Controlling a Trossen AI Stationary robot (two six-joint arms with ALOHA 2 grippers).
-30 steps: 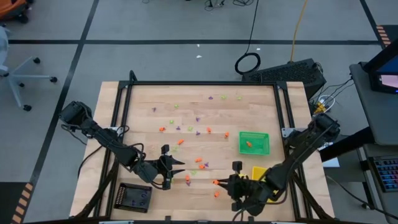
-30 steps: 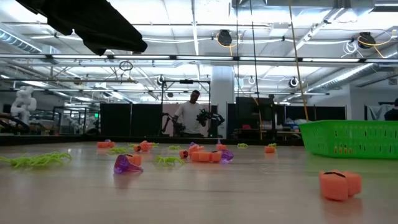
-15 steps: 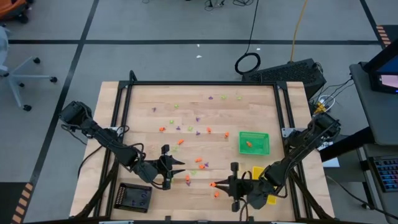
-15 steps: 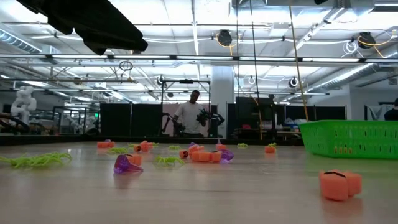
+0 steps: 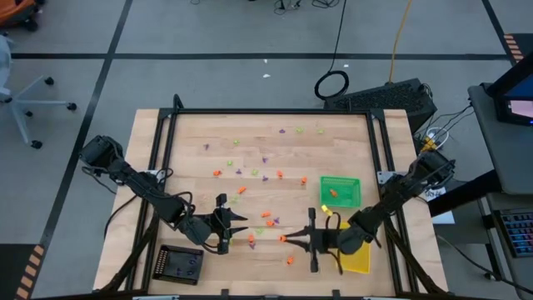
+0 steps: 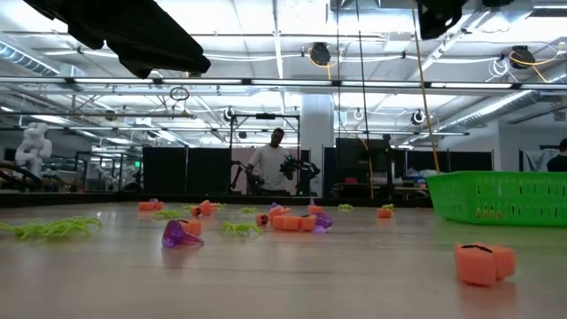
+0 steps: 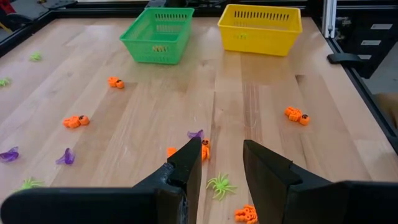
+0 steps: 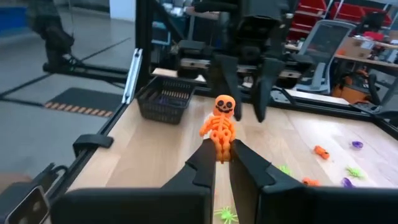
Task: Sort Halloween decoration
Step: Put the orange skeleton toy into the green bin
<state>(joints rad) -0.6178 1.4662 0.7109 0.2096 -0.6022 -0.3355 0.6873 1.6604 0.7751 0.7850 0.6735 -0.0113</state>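
Right gripper [image 8: 222,160]: well above the near middle of the wooden tabletop [image 5: 250,142], jaws pinching an orange skeleton [image 8: 219,124] by its legs, the figure upright above the fingertips and clear of the wood.
Left gripper [image 7: 222,168]: near left of the tabletop, facing the right one, jaws spread with nothing between them; a green spider [image 7: 219,184] and an orange skeleton [image 7: 203,148] lie on the wood just past them.
Halloween decoration [image 5: 250,185]: orange, purple and lime-green trinkets scattered over the middle and far tabletop; a few orange ones sit near the two grippers.
Green tray [image 5: 341,190]: right of centre; one orange piece shows inside on the overhead view.
Yellow tray [image 5: 356,257]: near right, just beside the green tray, largely covered by the right arm; contents cannot be made out.
Black tray [image 5: 180,265]: near left corner, behind the left gripper; a few purple specks show inside, too small to identify.
Table-level camera: an orange piece [image 6: 484,262] close on the right, a purple one [image 6: 180,234] to the left, the green tray's wall cut off at the right edge.
Background: a person [image 6: 273,165] stands in the room beyond the tabletop.
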